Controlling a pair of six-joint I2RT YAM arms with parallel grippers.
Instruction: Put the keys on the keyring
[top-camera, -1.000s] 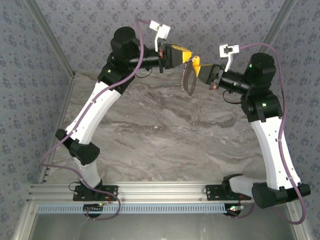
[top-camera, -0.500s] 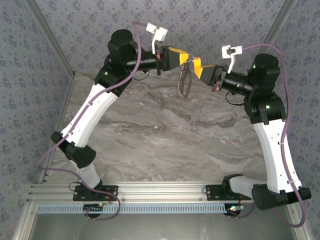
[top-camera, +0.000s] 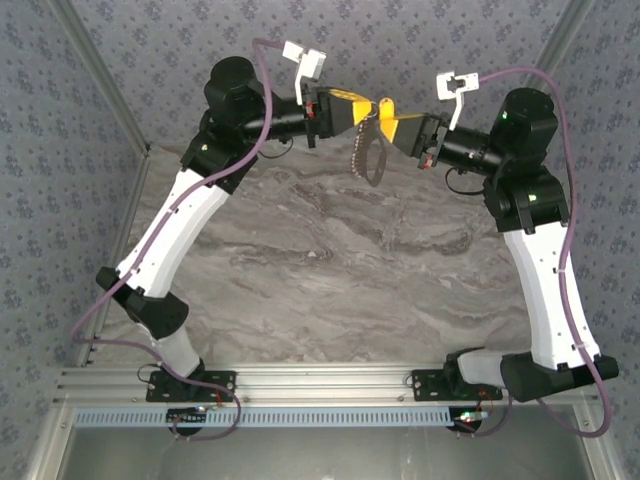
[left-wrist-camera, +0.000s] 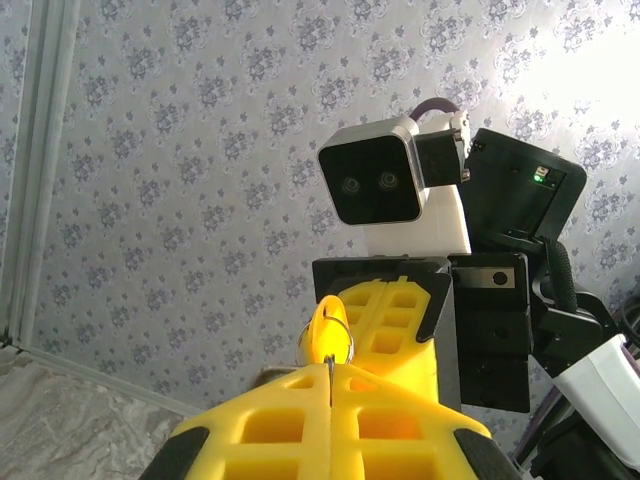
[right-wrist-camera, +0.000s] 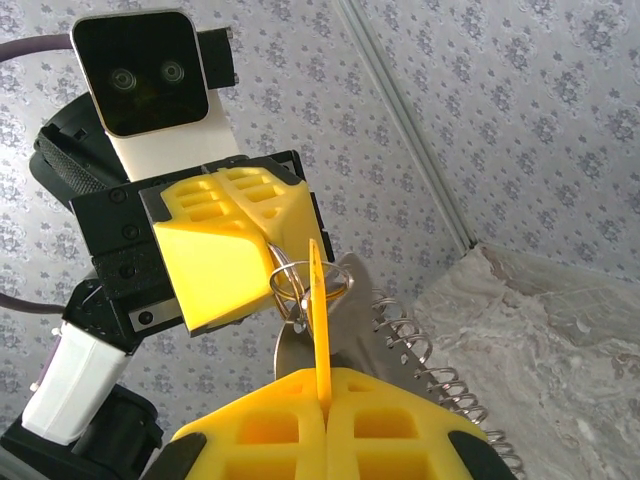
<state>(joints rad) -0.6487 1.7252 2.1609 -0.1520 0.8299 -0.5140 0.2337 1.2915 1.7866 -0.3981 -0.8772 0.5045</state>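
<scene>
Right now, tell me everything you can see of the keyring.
The keyring is a thin, silvery wire loop that looks like metal, held in the air, off the table. The left gripper is shut on it. The yellow key, pinched by the right gripper, stands edge-on against it; whether it is threaded is unclear. A wire coil and a grey tag hang below.

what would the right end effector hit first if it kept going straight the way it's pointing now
Most likely the ring at the left end effector's tips, just past the key that the right end effector grips; right behind it comes the left end effector itself. Depth is unclear.
</scene>
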